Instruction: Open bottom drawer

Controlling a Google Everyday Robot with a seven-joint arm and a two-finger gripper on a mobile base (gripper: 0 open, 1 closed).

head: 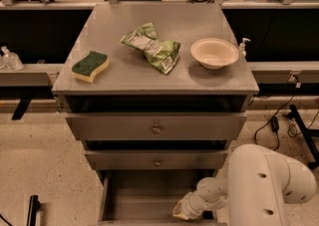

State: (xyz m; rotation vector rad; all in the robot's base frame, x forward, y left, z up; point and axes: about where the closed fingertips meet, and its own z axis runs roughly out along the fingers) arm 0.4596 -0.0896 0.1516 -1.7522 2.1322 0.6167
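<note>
The bottom drawer (144, 195) stands pulled out beneath the cabinet, its plain grey box interior showing; its front runs off the lower edge of the view. Above it sit the middle drawer (157, 161) and the wider top drawer (156, 128), each with a small round knob. My white arm (264, 185) reaches in from the lower right, and my gripper (182, 212) hangs over the right front part of the open drawer, close to its front edge.
On the cabinet top (114, 83) lie a green-and-yellow sponge (90, 65), a crumpled green chip bag (153, 47) and a white bowl (214, 53). Black cables (276, 120) trail on the speckled floor at right. A dark post (33, 209) stands at lower left.
</note>
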